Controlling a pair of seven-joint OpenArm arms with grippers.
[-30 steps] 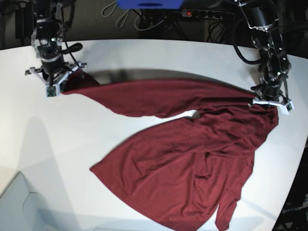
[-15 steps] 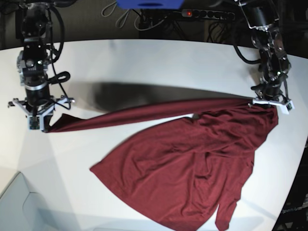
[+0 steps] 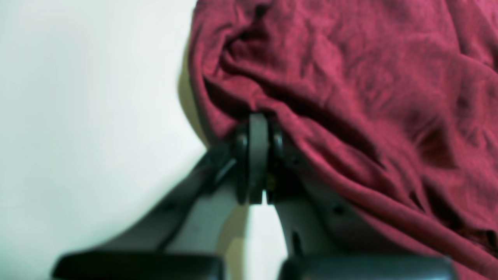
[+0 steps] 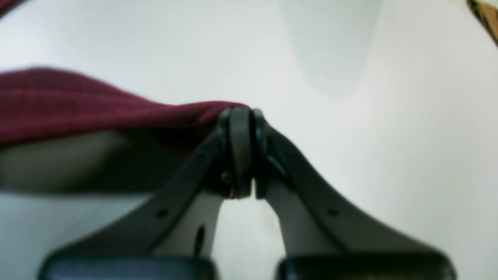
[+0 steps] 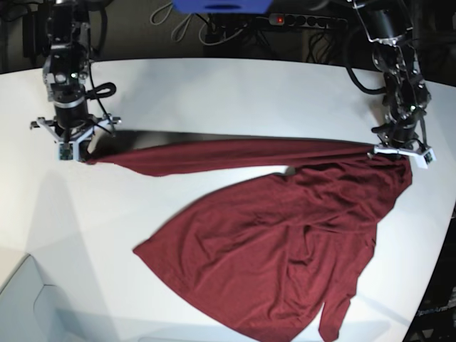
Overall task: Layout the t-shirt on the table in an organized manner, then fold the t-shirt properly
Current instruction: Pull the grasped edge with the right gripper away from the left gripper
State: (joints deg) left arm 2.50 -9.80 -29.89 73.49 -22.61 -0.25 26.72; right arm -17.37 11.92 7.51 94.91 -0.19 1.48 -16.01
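1. I see the t-shirt (image 5: 285, 242) lying on the white desk (image 5: 214, 85), with its bulk spread in loose wrinkles over the near right part of the base view.
2. One long edge of the cloth is stretched into a narrow taut band running across the desk between my two hands, raised enough to throw a dark shadow behind it.
3. My right hand (image 5: 73, 152), at the left of the base view, is clamped on the end of that band; in the right wrist view the fingers (image 4: 241, 151) are pressed together with a thin fold of maroon fabric pinched at their tips.
4. My left hand (image 5: 399, 151), at the right of the base view, is clamped on the other end, near the desk's right edge.
5. In the left wrist view its fingers (image 3: 256, 155) are together, and bunched cloth drapes over the tips and down the right side.
6. A sleeve or corner trails toward the near edge of the desk, at the bottom right.
7. Behind the desk I see a power strip (image 5: 306, 21) with a red light and some cables.
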